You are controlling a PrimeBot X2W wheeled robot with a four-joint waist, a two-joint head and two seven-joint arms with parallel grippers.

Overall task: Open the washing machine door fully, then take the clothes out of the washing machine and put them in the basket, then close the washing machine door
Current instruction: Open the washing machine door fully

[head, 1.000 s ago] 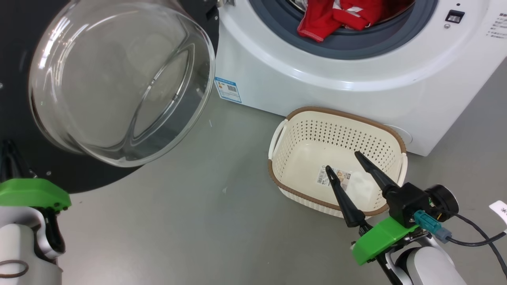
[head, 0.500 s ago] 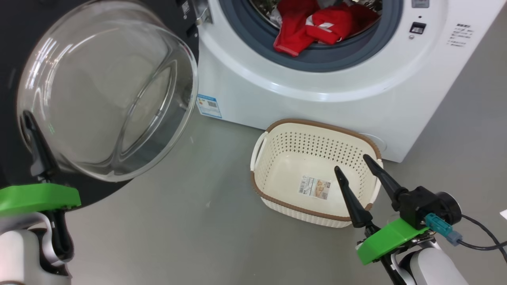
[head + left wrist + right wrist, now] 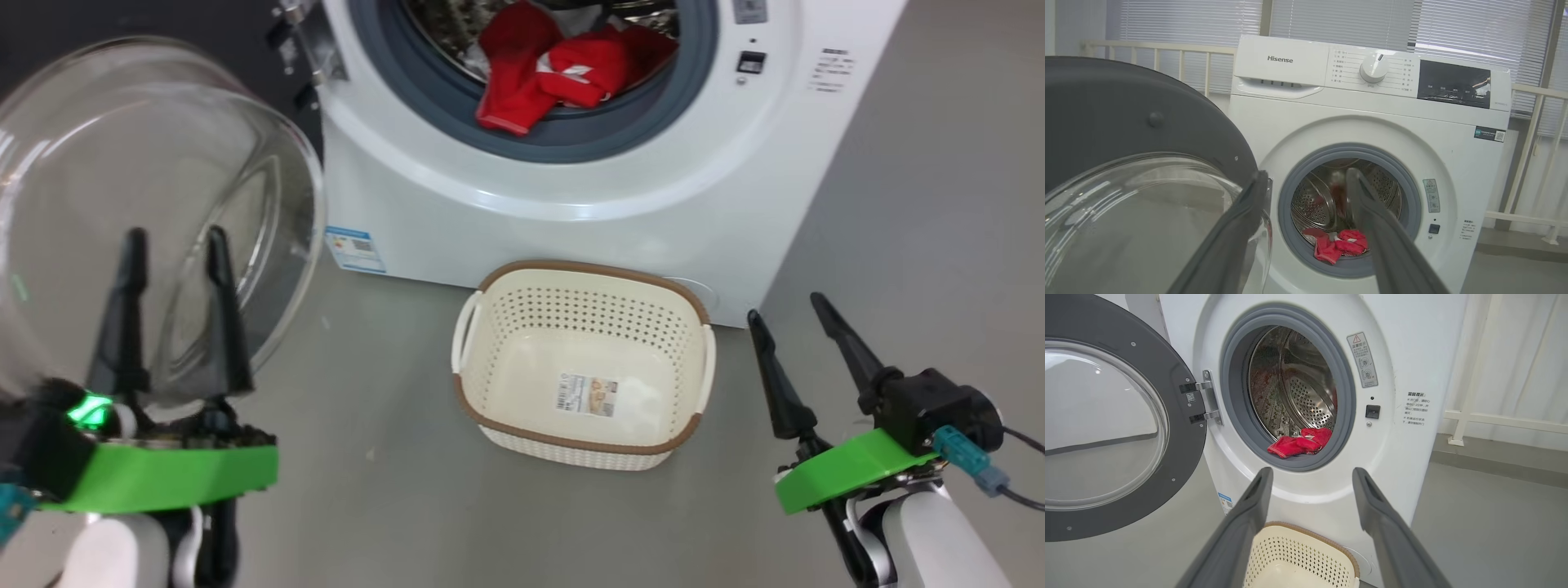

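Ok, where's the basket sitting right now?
In the head view the basket stands on the floor at centre, close in front of the washing machine, below its drum opening, with the right gripper to its right.

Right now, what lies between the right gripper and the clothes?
The right wrist view shows the washing machine's white front and grey seal's lower lip between the right gripper and the clothes; no loose item. The basket sits below that line.

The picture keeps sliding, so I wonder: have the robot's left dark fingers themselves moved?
Yes. The long dark left fingers shifted right, from the black rim of the round glass-bowled door to before its bowl.
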